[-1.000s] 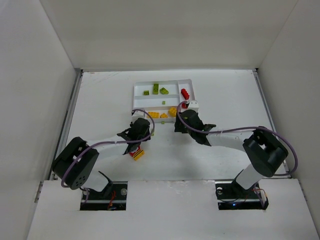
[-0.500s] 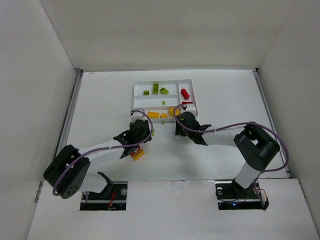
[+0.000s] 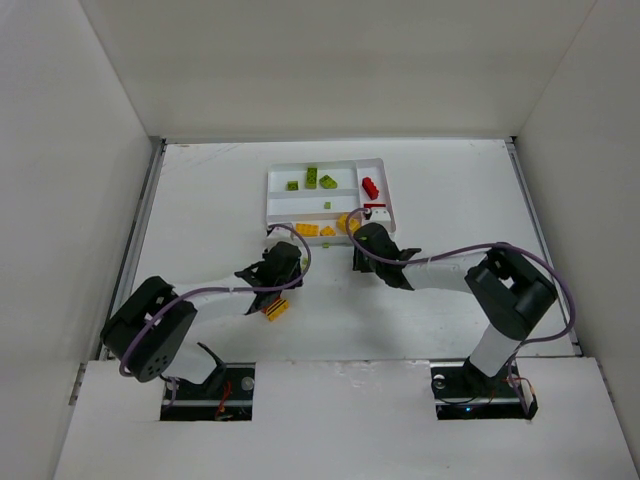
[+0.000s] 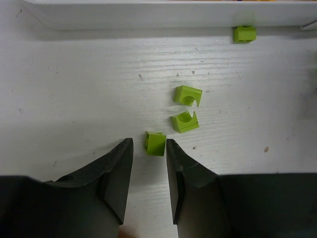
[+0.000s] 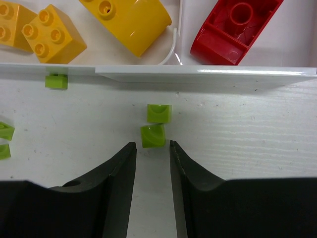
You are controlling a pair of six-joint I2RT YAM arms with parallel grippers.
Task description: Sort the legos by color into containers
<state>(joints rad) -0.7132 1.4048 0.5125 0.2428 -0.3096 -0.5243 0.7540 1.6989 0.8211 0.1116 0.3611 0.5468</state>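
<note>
In the left wrist view, a tiny lime green lego (image 4: pixel 155 143) lies at the tips of my left gripper (image 4: pixel 149 145). It touches the right fingertip; the jaws stand narrowly apart, gripping nothing. Two more green legos (image 4: pixel 188 94) (image 4: pixel 184 121) lie just beyond, and another (image 4: pixel 244 33) rests by the tray wall (image 4: pixel 148 20). My right gripper (image 5: pixel 151 145) is open, with a green lego (image 5: pixel 152 135) just ahead of its tips and one (image 5: pixel 159 113) behind that. The white tray (image 3: pixel 272 200) holds the containers: green legos (image 3: pixel 311 178), yellow ones (image 5: pixel 54 34) and red ones (image 5: pixel 233 29).
A clump of red and yellow bricks (image 3: pixel 275 308) lies on the table under the left arm. The tray's near wall (image 5: pixel 198 74) runs just beyond the right gripper's green pieces. More small green pieces (image 5: pixel 56 81) (image 5: pixel 5 130) lie to their left. White walls enclose the table.
The right gripper's jaws have narrowed and it has lowered towards the table by the tray's near edge. The left arm has swung out and back, with its gripper still near the green pieces.
</note>
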